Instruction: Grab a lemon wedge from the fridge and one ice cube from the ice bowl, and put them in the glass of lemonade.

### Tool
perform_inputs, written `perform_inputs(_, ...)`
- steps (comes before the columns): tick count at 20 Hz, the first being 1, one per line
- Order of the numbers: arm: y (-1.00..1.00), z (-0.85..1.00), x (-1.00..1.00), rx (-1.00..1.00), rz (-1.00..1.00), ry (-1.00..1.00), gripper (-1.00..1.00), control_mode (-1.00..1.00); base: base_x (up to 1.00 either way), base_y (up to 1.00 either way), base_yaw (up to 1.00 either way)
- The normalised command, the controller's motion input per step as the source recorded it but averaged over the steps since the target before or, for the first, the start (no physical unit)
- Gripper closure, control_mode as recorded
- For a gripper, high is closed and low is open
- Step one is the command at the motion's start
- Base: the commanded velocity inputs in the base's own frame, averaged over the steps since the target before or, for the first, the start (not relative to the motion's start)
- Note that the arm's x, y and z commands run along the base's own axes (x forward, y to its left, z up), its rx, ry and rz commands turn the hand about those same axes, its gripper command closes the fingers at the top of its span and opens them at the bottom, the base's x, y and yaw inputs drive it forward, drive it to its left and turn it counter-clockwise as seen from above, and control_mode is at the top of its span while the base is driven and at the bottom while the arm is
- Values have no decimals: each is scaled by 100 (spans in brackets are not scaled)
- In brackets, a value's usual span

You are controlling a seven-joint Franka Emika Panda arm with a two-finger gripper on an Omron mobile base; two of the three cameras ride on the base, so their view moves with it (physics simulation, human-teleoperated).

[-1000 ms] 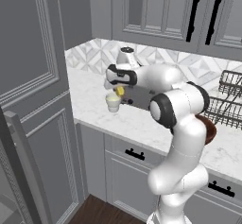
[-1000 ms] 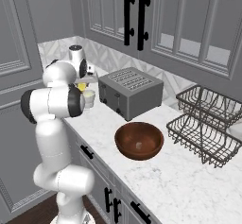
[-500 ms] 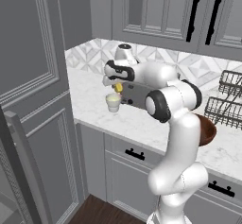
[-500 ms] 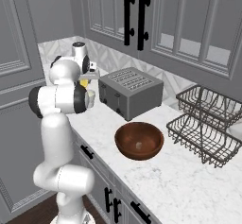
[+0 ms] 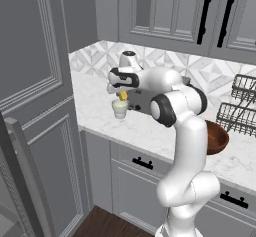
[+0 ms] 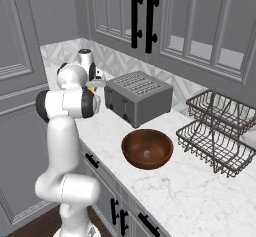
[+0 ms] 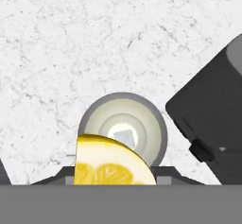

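1. The white arm is reaching toward the middle left of the left base view, and its hand (image 5: 121,95) is hanging directly above the glass of lemonade (image 5: 120,108).
2. The hand is pinching the lemon wedge (image 5: 122,95), a small yellow piece showing just over the glass's mouth without touching it.
3. In the hand view, the lemon wedge (image 7: 113,164) is sitting at the bottom centre with its cut face toward the camera, partly covering the round rim of the glass of lemonade (image 7: 142,119) below it.
4. The glass is standing upright on the white marble table (image 5: 150,128), just beside the dark toaster (image 6: 137,98).
5. In the right base view, the ice bowl (image 6: 147,148) is resting on the table at the centre of the frame, apart from the glass and in front of the toaster.
6. A wire dish rack (image 6: 220,131) is standing at the right of that view, near the bowl.
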Motion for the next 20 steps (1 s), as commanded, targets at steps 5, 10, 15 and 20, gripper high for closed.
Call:
perform_inputs(5,0,0,19,0,0,0,100,-100,0,0,0)
perform_inputs(10,1,-2,13,0,0,0,100,-100,0,0,0)
perform_inputs(15,0,-35,0,0,0,0,100,-100,0,0,0)
perform_inputs(20,0,-1,0,0,0,0,100,-100,0,0,0)
